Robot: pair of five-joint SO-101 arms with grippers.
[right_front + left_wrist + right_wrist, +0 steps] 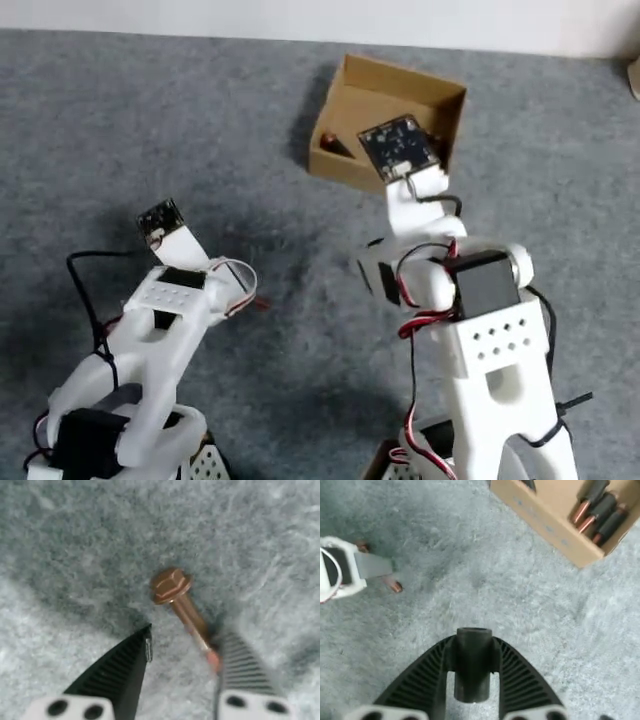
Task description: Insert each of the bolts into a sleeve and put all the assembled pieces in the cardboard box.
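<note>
On grey carpet (200,110), a cardboard box (545,527) holds 4 assembled pieces (597,510); left gripper (186,636) hangs low, jaws spread astride a copper bolt (172,586); right gripper (472,647) clamps a black sleeve (472,675).

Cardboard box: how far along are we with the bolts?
Done: four sleeved bolts lie in the cardboard box. In hand: the right gripper is shut on a black sleeve; a bare bolt sits inside the open left gripper. Left: grip that bolt, join the two, box the piece.
</note>
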